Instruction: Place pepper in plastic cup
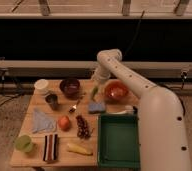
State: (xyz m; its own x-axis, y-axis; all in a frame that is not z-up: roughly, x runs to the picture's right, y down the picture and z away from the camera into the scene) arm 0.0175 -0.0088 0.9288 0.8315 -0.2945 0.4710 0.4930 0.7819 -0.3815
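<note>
Green pepper (94, 93) lay on the tabletop (19, 160) just behind a blue block (96, 106), the gripper (95, 86) poised right above it, jaws spread. It would be best to straddle its slim middle squarely before closing; the plastic cup (24, 143) sat well apart, front-left

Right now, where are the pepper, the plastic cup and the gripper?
pepper (94, 93), camera view, middle of its body
plastic cup (24, 146), camera view, front wall
gripper (96, 84), camera view, between its fingertips, above the pepper

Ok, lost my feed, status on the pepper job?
Hand open, hovering over pepper. Pepper on table, not held. Plastic cup front-left corner, far off.
</note>
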